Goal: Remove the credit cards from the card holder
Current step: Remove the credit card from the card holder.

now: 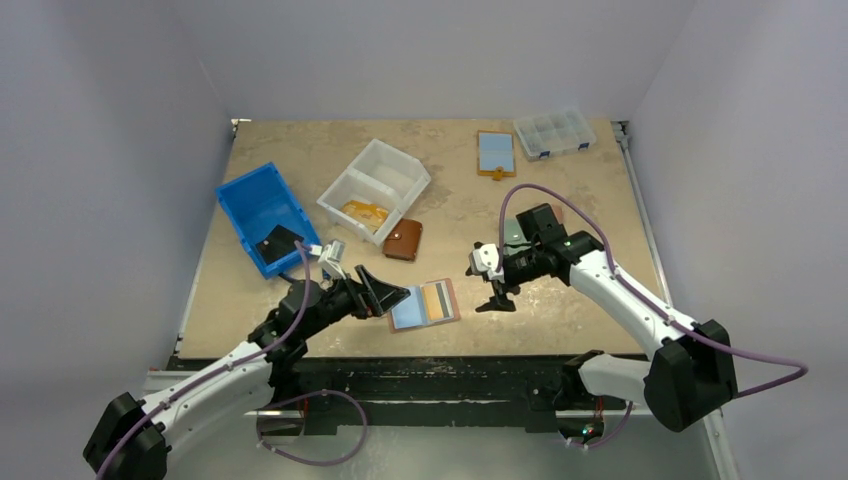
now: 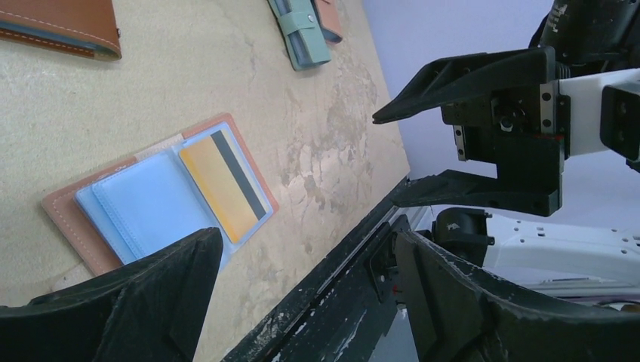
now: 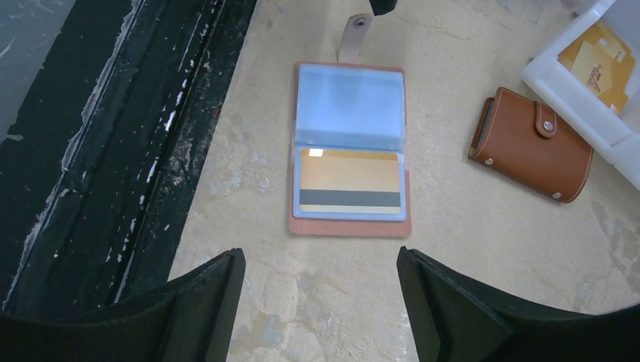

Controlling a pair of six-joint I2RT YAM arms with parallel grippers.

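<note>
The card holder (image 1: 447, 302) (image 2: 68, 215) (image 3: 349, 225) lies open and flat near the table's front edge, pinkish-brown with a snap tab. One panel's clear sleeve holds a credit card (image 3: 349, 179) (image 2: 220, 185), orange with a dark stripe. The other panel (image 3: 349, 102) (image 2: 147, 204) shows light blue; I cannot tell cards from sleeves there. My left gripper (image 1: 388, 288) (image 2: 306, 241) is open just left of the holder, nothing between its fingers. My right gripper (image 1: 484, 284) (image 3: 318, 256) (image 2: 386, 160) hangs open to the holder's right, above the table, empty.
A brown snapped wallet (image 1: 404, 240) (image 3: 532, 143) lies behind the holder. Behind that stand a white bin (image 1: 375, 185) and a blue bin (image 1: 255, 205). A green wallet (image 2: 302, 34) lies under the right arm. Far back are a tan holder (image 1: 496, 153) and a clear organiser (image 1: 553, 132). The black front rail (image 3: 113, 151) is close.
</note>
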